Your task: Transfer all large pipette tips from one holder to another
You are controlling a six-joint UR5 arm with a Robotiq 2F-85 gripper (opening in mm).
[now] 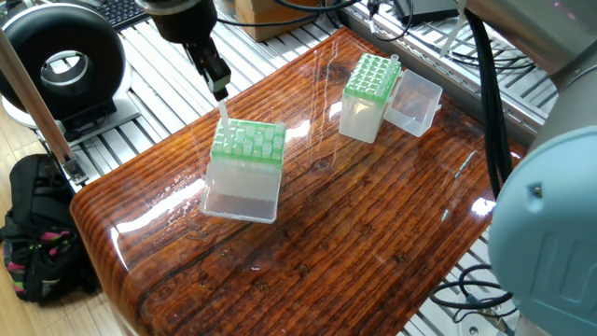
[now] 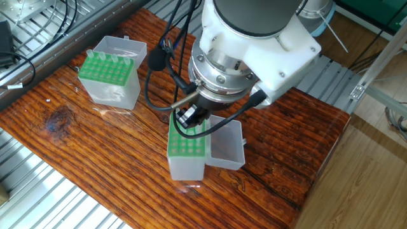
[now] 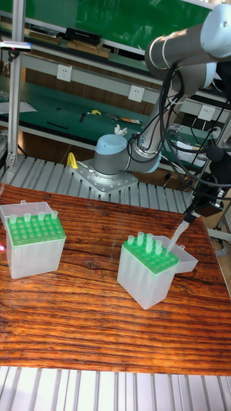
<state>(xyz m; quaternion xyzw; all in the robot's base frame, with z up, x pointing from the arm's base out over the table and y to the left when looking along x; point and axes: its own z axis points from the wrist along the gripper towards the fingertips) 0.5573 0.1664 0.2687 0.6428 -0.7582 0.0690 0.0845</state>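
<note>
The gripper point(image 3: 190, 220), pinched on one large pipette tip point(image 3: 176, 238) whose lower end sits in the tilted near holder point(image 3: 151, 275), is mid-extraction; next, I judge, it must pull clear and carry it to the far holder point(image 3: 32, 239).

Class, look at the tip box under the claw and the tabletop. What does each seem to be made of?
Tip box: likely plastic, with frosted translucent walls and an opaque green rack on top. Tabletop: looks like varnished wood, brown grain with glossy reflections, possibly laminate.
</note>
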